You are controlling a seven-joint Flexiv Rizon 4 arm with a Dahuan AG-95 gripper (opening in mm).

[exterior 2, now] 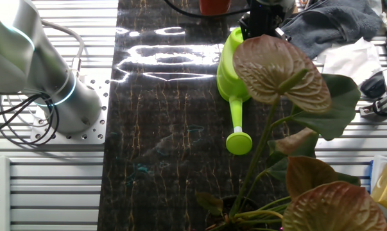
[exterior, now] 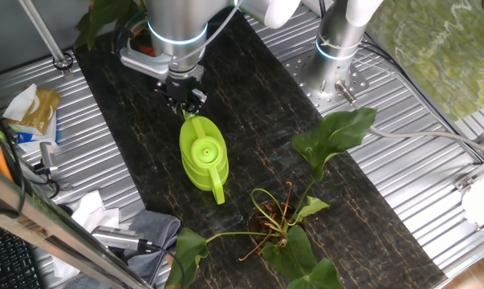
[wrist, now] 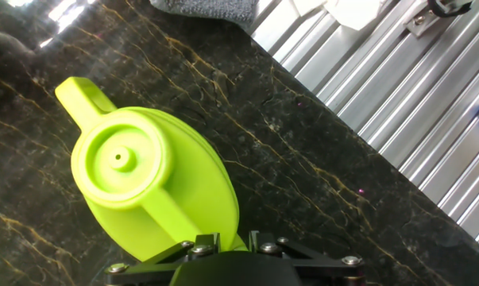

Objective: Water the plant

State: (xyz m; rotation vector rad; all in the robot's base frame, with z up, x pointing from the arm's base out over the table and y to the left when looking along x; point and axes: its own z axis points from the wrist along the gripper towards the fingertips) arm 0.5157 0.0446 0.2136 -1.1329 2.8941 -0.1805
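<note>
We are holding our gripper [exterior: 185,98] over the front end of the lime-green watering can [exterior: 202,152], the end where its spout sits. From the hand view the fingers are lying below the frame edge with the can's body right against them, and we cannot tell whether the jaws are parted or already clamped on the can. The can is standing upright on the dark marble-patterned mat [exterior: 258,104], its lid knob [wrist: 116,157] facing up and its spout [exterior 2: 238,131] pointing under our gripper, away from the potted plant with reddish stems standing at the near end of the mat. That orientation is keeping the spout on our side.

The plant in the orange-red pot [exterior: 105,16] is standing just behind our wrist at the far corner of the mat, only its leaves and a sliver of pot showing past the arm. We are judging that watering has not begun: the can is still resting flat, well short of any tilt over the pot. A grey cloth [wrist: 207,8] is lying beside the mat.
</note>
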